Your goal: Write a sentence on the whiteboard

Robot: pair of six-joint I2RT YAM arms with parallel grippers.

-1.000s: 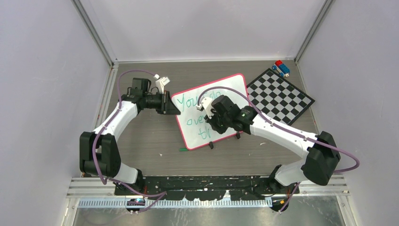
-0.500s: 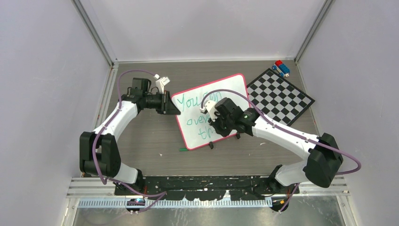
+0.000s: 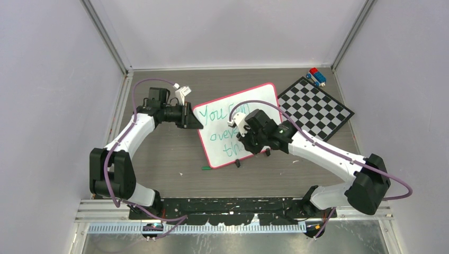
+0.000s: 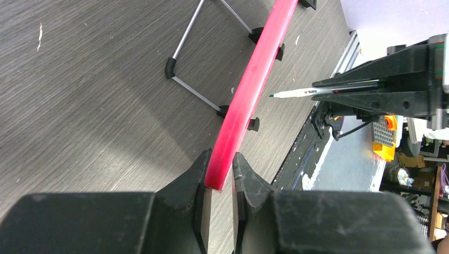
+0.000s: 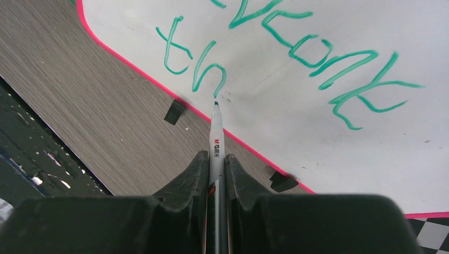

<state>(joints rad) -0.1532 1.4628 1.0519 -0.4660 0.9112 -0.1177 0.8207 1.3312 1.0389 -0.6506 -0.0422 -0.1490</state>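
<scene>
Between fingers of the left hand (image 4: 218, 185): pink rim of the whiteboard (image 3: 263, 99), pinched; board stands on table (image 3: 159, 153). Right hand (image 5: 216, 159) pinches green marker (image 5: 216, 132), tip ahead beside "th" of the sentence (image 3: 218, 136); contact unclear.

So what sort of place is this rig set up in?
Likely a robotics lab test cell: a wood-grain table boxed in by plain panels on aluminium framing, with props such as the whiteboard and a checkered board.
</scene>
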